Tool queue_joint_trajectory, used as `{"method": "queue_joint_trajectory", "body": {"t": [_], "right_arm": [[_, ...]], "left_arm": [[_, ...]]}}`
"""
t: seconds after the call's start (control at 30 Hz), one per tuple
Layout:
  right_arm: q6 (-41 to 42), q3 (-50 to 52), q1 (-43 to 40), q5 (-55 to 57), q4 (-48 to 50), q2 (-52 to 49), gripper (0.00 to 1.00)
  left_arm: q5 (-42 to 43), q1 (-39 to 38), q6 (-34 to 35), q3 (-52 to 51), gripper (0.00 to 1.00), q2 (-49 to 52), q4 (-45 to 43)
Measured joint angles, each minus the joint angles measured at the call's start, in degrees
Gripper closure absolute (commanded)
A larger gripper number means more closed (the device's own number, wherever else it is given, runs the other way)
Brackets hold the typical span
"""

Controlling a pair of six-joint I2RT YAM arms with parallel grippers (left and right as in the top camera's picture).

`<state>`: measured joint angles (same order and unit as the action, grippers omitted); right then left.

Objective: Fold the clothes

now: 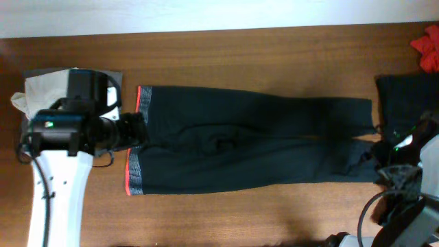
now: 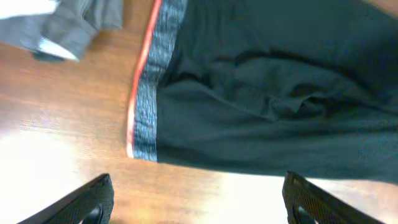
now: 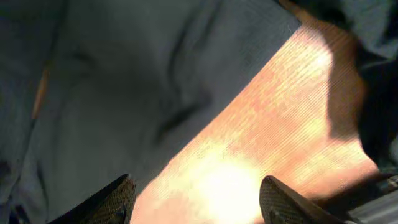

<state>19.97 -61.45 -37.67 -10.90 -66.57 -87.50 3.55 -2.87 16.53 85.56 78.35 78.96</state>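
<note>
Black pants [image 1: 247,137] lie flat across the wooden table, with the grey waistband and its orange edge [image 1: 135,161] at the left and the leg ends at the right. My left gripper [image 1: 137,130] is open at the waistband. In the left wrist view it [image 2: 199,199] hangs over bare wood just short of the pants [image 2: 267,93] and the waistband [image 2: 146,93]. My right gripper [image 1: 376,156] is open at the leg ends. In the right wrist view it [image 3: 196,199] is over wood, its left finger at the edge of the pants [image 3: 124,81].
A white and grey cloth pile [image 1: 34,86] lies at the far left, also in the left wrist view [image 2: 56,28]. A dark garment [image 1: 405,103] and a red cloth [image 1: 429,48] lie at the far right. Bare table [image 1: 240,48] runs behind the pants.
</note>
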Motion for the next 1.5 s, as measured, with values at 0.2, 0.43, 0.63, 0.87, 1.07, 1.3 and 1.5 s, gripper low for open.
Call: {"method": "queue_joint_trajectory", "body": {"t": [0.2,0.43,0.63,0.87,1.07,1.3,1.5], "right_arm": [[1.36,4.79,-0.87,-0.74,7.85,-0.09,0.25],[4.09,9.97,-0.87,2.12,14.03,-0.09,0.24],[5.62,14.12,-0.87,2.91,20.24,-0.09,0.24],[8.13,17.73,-0.87,3.13,26.51,-0.09,0.26],[9.4,19.47,-0.87,3.15,28.85,-0.26,0.29],[10.16,19.45,-0.87,3.08,29.44,-0.31,0.15],[10.27,19.12,-0.87,2.86,29.99,-0.31,0.06]], "left_arm": [[0.76,0.02,0.79,-8.57,0.13,0.15,-4.83],[0.79,2.75,6.34,-15.43,0.13,0.15,-7.39],[1.73,5.46,11.3,-21.79,0.13,0.15,-12.52],[3.54,6.56,13.55,-27.19,0.13,0.15,-17.51],[3.67,6.56,14.08,-28.22,0.13,0.15,-17.46],[3.82,6.56,15.43,-28.61,0.13,0.15,-16.31],[3.78,6.56,18.93,-33.09,0.13,0.15,-17.64]]}}
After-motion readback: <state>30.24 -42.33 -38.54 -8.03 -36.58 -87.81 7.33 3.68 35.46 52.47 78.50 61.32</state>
